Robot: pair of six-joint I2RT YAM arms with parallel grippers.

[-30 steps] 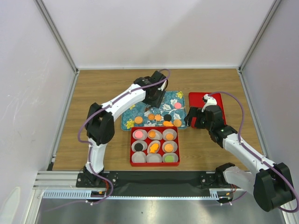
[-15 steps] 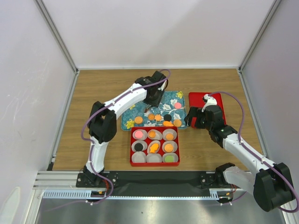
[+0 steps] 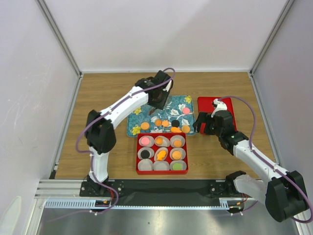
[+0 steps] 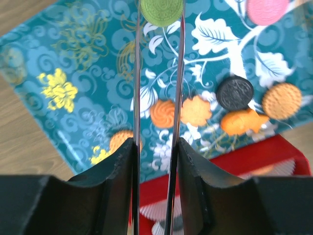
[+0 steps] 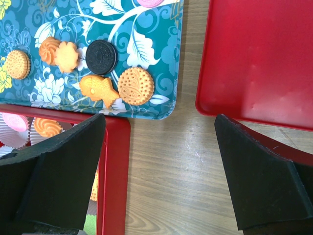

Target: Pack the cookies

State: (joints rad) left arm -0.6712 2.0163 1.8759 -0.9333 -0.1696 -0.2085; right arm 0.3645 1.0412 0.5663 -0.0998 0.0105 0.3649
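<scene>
Several cookies lie on the teal flowered tray (image 3: 139,117): a pink one (image 3: 186,110), a black one (image 3: 175,123) and orange ones (image 3: 158,122). In the left wrist view my left gripper (image 4: 159,19) has its thin blades pressed against both sides of a green cookie (image 4: 161,9) over the tray. From above, that gripper (image 3: 155,108) hides the green cookie. The red box (image 3: 137,156) holds white paper cups, most with a cookie inside. My right gripper (image 5: 159,122) stands wide open with nothing in it, over bare wood between the box and the red lid (image 5: 254,54).
The red lid (image 3: 230,105) lies to the right of the tray, with the right arm's wrist over its near left corner. White walls with metal posts close in the table on three sides. Bare wood surrounds the tray and box.
My left gripper has narrowed onto the green cookie, and it has risen slightly. The right arm has not moved.
</scene>
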